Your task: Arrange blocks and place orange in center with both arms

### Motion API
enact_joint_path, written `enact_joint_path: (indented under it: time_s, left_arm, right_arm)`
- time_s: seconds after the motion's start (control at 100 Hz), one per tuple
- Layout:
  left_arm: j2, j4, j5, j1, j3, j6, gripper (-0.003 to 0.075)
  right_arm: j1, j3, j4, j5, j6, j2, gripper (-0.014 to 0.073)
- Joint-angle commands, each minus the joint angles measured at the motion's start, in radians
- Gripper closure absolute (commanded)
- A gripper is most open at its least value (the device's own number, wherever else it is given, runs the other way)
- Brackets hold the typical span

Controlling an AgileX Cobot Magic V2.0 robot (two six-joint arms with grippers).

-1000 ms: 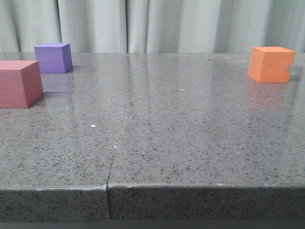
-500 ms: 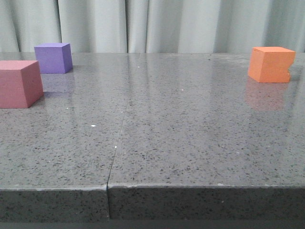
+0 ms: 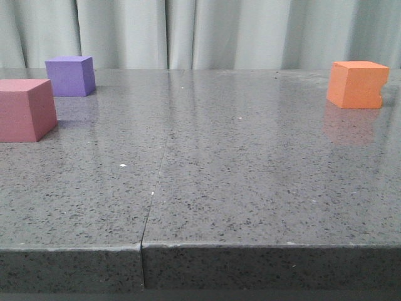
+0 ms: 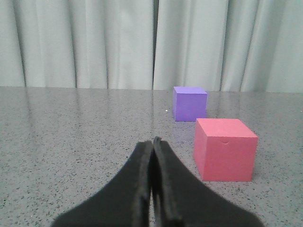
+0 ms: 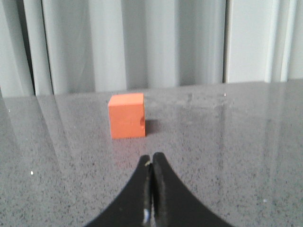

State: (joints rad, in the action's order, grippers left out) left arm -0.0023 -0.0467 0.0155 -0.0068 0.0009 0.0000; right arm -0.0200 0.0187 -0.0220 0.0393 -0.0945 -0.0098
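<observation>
The orange cube [image 3: 356,84] with a notch in one edge sits at the far right of the grey table; the right wrist view shows the orange cube [image 5: 126,116] ahead of my right gripper [image 5: 151,158], which is shut and empty. A pink-red cube [image 3: 25,110] rests at the left edge, with a purple cube [image 3: 71,76] behind it. My left gripper [image 4: 153,142] is shut and holds nothing, short of the pink-red cube [image 4: 224,148] and the purple cube [image 4: 189,103]. Neither gripper shows in the front view.
The speckled grey table [image 3: 200,163] has a seam [image 3: 153,188] running front to back and a front edge [image 3: 200,246] near the camera. A pale curtain [image 3: 200,31] hangs behind it.
</observation>
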Motion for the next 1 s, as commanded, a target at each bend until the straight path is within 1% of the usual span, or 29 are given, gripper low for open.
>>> enact_joint_path:
  time_s: [0.0,0.11,0.27,0.44,0.81,0.85,0.9,0.95,0.99]
  left_arm:
    - [-0.034,-0.009,-0.082,0.002,0.048,0.000,0.0741]
    - [-0.034,-0.009,-0.082,0.002,0.048,0.000,0.0741]
    - [-0.034,-0.009,-0.082,0.002,0.048,0.000,0.0741]
    - [-0.034,-0.009,-0.082,0.002,0.048,0.000,0.0741]
    - [-0.034,-0.009,-0.082,0.002,0.048,0.000,0.0741]
    - [-0.034,-0.009,-0.082,0.002,0.048,0.000,0.0741]
    - [-0.034,-0.009,-0.082,0.002,0.048,0.000,0.0741]
    - [-0.034,-0.009,-0.082,0.002,0.048,0.000,0.0741]
    - [-0.034,-0.009,-0.082,0.002,0.048,0.000,0.0741]
  right_arm:
    - [-0.008,-0.070,-0.010,0.051,0.009,0.001,0.0649]
    - [-0.008,-0.170,-0.010,-0.090,0.009,0.056,0.0649]
    - [-0.008,-0.327,-0.010,-0.190,0.009,0.176,0.0649]
    - [-0.006,-0.480,-0.010,-0.347,0.009,0.354,0.0649]
    - [0.007,-0.769,0.000,-0.557,0.009,0.752,0.0643]
    - [0.007,-0.795,0.003,-0.570,0.009,0.791,0.0626]
    - [0.007,-0.834,0.003,-0.582,0.009,0.835,0.0582]
    - [0.007,-0.868,0.004,-0.597,0.009,0.876,0.0506]
    - [0.007,-0.892,0.005,-0.610,0.009,0.909,0.0416]
